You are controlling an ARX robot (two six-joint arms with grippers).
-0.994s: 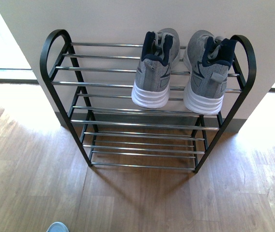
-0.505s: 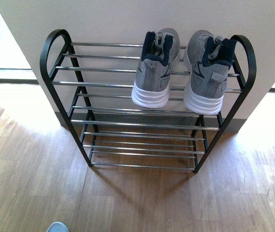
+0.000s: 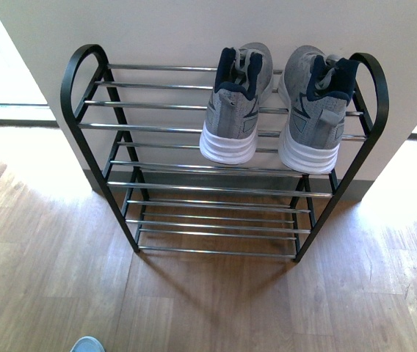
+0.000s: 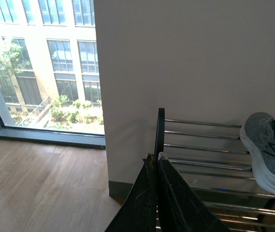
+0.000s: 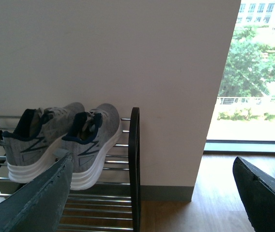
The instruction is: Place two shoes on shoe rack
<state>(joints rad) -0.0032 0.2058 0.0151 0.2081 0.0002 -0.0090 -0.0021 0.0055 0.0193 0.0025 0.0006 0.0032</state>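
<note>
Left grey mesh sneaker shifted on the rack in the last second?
No. The left grey mesh sneaker overhangs the same chrome rod of the black-framed shoe rack.

Left tool [image 4: 154, 157] pressed closed, shoe rack [image 4: 160, 130] beyond it, 1 grey sneaker [image 4: 266, 145] on its rods

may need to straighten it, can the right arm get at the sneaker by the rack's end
Probably yes: the right gripper is open and empty and nothing covers the sneaker, though the rack's black end frame stands beside it.
</note>
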